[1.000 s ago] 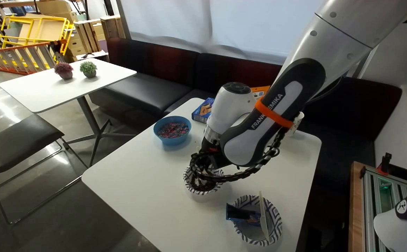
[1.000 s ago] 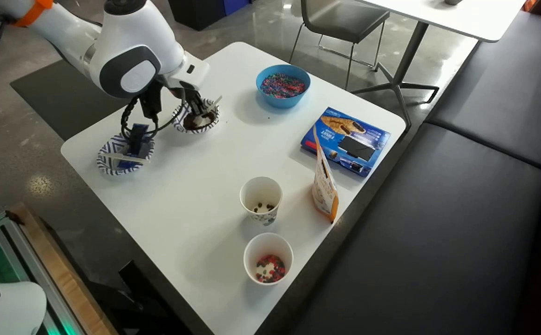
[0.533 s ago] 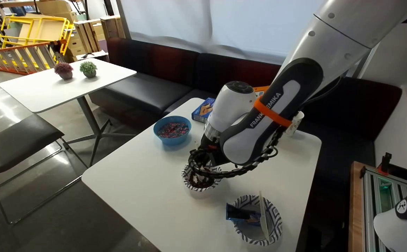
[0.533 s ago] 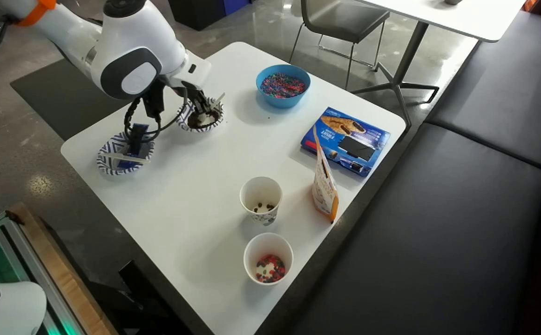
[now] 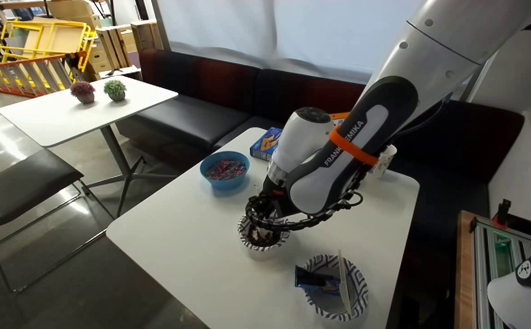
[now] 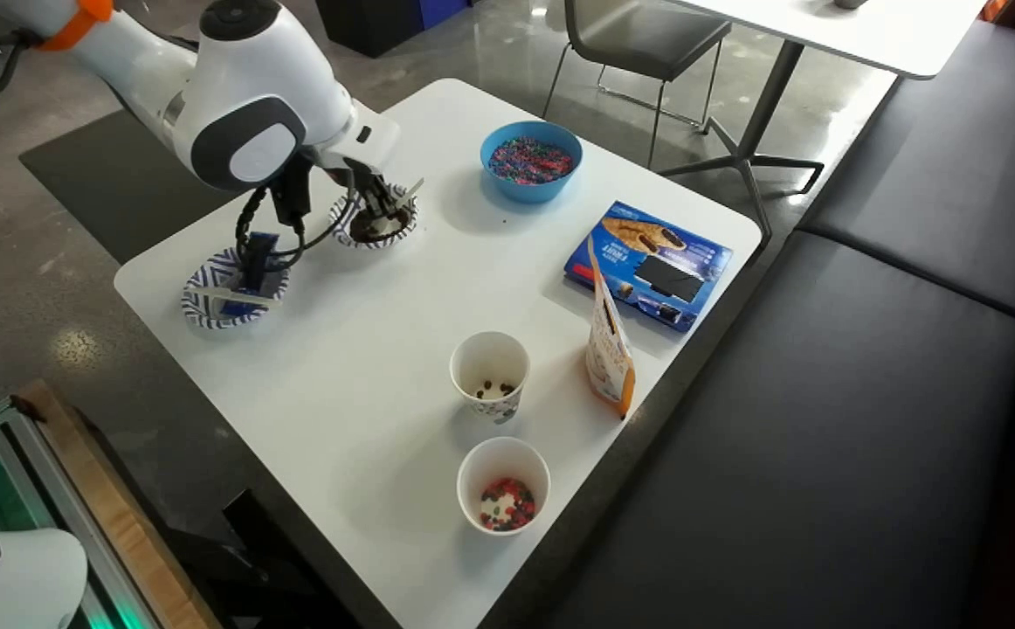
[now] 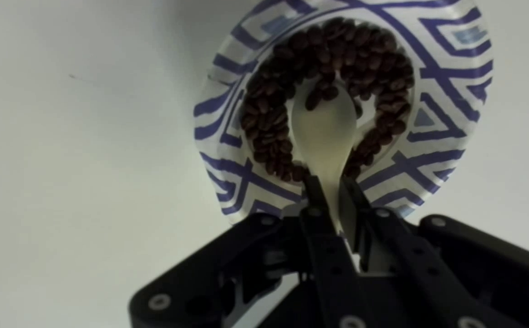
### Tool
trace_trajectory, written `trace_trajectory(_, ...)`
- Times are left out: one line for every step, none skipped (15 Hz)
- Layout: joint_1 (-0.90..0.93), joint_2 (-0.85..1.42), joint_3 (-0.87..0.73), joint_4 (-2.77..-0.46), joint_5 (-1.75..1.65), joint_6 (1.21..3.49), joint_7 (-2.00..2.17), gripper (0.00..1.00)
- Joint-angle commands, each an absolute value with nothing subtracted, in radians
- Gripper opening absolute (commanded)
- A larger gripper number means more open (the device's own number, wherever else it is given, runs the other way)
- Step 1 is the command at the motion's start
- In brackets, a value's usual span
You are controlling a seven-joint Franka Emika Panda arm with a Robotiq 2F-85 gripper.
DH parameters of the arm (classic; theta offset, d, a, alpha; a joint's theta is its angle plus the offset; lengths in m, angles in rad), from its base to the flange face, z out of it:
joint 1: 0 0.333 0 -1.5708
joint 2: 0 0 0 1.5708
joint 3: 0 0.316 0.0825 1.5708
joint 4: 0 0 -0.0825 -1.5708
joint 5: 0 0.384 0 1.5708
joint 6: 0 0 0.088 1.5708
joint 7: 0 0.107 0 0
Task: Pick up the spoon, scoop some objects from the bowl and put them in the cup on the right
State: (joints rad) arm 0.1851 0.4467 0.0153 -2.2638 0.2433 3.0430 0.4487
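Slight shift of bowl (image 7: 451, 91) and spoon (image 7: 328, 150) since earlier, handle tight between the jaws, scoop beyond them

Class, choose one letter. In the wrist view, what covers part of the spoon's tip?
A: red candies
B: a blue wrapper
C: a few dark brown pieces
C, since the wrist view shows small dark brown pieces lying over the far end of the pale spoon that the gripper holds.

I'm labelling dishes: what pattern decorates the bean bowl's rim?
Angular blue-purple lines on white; the bowl shows best in the wrist view.
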Motion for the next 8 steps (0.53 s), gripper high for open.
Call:
trace_trajectory(0.127, 0.448, 0.094, -2.265, 0.286, 3.01, 0.391, 0.04)
trace_trajectory(0.094, 0.447, 0.136, -2.263, 0.307, 2.999, 0.369, 0.04)
trace_trajectory(0.073, 0.448, 0.161, -2.26, 0.325, 2.99, 0.358, 0.04)
trace_trajectory(0.035, 0.449, 0.205, -2.257, 0.353, 2.968, 0.335, 0.04)
trace_trajectory(0.017, 0.451, 0.222, -2.254, 0.373, 2.942, 0.328, 0.04)
trace_trajectory(-0.002, 0.452, 0.24, -2.252, 0.395, 2.92, 0.315, 0.04)
trace_trajectory(-0.005, 0.454, 0.236, -2.25, 0.405, 2.899, 0.314, 0.04)
trace_trajectory(-0.02, 0.456, 0.247, -2.246, 0.424, 2.876, 0.3, 0.04)
